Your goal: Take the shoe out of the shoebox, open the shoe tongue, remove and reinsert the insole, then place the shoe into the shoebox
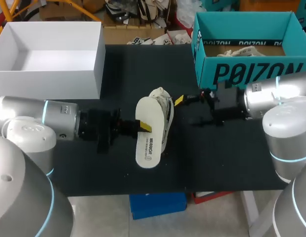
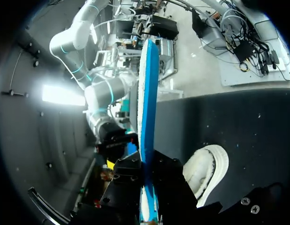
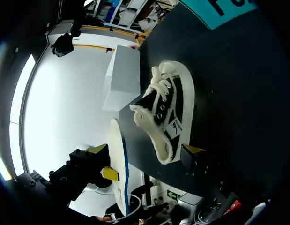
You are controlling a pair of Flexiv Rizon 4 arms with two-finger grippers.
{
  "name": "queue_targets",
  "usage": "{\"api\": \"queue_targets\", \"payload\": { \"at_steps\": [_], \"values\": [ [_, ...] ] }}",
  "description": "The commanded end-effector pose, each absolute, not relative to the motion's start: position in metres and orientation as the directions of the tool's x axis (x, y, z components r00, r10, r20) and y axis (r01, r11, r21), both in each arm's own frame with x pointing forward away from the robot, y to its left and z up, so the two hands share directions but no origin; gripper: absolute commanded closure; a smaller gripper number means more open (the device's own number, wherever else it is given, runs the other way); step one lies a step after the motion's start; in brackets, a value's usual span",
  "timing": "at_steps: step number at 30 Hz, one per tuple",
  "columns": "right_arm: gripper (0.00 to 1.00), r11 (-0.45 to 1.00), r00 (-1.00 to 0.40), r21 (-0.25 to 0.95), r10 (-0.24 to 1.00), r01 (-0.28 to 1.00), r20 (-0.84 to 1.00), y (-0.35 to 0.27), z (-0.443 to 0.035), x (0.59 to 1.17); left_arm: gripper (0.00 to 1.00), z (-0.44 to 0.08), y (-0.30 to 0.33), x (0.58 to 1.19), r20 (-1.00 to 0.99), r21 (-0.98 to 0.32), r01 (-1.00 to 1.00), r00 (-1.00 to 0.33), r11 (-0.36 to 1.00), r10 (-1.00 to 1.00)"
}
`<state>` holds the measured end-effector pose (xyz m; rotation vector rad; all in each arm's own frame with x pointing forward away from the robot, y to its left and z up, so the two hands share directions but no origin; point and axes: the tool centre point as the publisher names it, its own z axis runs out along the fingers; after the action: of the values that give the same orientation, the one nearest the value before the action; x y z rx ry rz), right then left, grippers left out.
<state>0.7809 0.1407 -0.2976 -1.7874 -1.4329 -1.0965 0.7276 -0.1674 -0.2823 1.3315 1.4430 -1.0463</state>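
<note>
Head view: shoe point(image 1: 162, 98) on black table point(image 1: 222, 158)

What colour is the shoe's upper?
Black, on the cream-soled canvas shoe; right wrist view shows it best.

Robotics lab, left arm point(image 1: 44, 118) & right arm point(image 1: 276, 96) w/ blue rings at black-topped table point(image 1: 143, 64), white box point(image 1: 49, 81) 10 o'clock, teal shoebox point(image 1: 251, 71) 2 o'clock.
</note>
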Motion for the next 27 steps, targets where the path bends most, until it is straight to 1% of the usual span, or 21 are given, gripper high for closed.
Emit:
{"api": "queue_targets", "payload": {
  "at_steps": [1, 12, 21, 27],
  "values": [
    [0.00, -0.348, 0.099, 0.097, 0.504, 0.932, 0.858, 0.117, -0.285, 0.751, 1.00, -0.276, -0.140, 0.702, -0.932, -0.036, 0.997, -0.058, 0.068, 0.357],
    [0.00, -0.387, 0.115, 0.126, 0.543, 0.914, 0.832, 0.094, -0.272, 0.733, 1.00, -0.285, -0.121, 0.666, -0.903, -0.115, 0.993, -0.117, 0.028, 0.415],
    [0.00, -0.395, 0.112, 0.150, 0.567, 0.906, 0.816, 0.087, -0.263, 0.729, 1.00, -0.290, -0.114, 0.662, -0.900, -0.134, 0.990, -0.137, 0.035, 0.415],
    [0.00, -0.393, 0.105, 0.169, 0.585, 0.904, 0.804, 0.086, -0.259, 0.728, 1.00, -0.289, -0.115, 0.659, -0.896, -0.173, 0.985, -0.152, -0.013, 0.417]
  ]
}}
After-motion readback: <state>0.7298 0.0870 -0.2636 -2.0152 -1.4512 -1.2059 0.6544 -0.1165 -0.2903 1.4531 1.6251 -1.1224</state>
